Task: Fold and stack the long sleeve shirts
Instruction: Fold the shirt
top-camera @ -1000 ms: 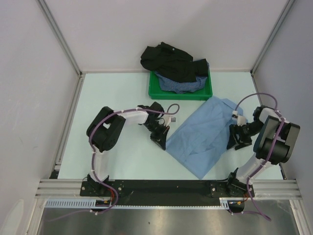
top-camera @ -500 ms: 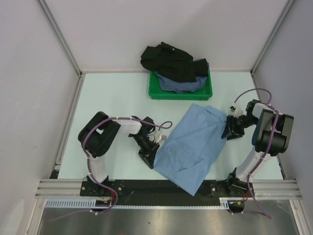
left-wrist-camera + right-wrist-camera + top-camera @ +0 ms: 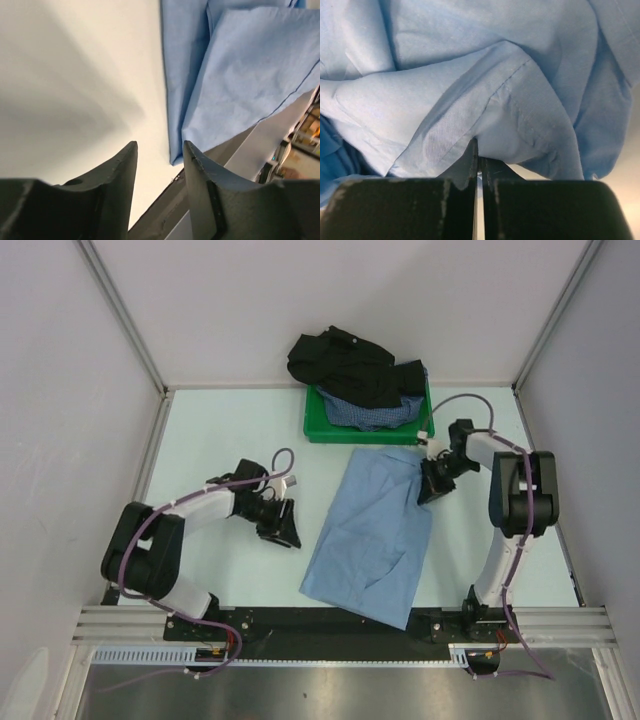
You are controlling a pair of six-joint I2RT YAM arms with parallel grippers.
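Right wrist view: right gripper (image 3: 479,146) pinches a fold of the soft, limp light blue shirt (image 3: 445,95), likely best gripped at hems; left gripper (image 3: 160,148) gapes empty.

Bright even light; soft shadows; left claw (image 3: 160,146) near lens blurred.

The pale surface (image 3: 225,435) carries a light blue shirt (image 3: 370,535) between the left fingers (image 3: 283,530) and right fingers (image 3: 433,487), with a green tray (image 3: 360,436) beyond them.

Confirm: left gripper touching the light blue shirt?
Apart. Top view shows bare table between the left gripper and the light blue shirt.
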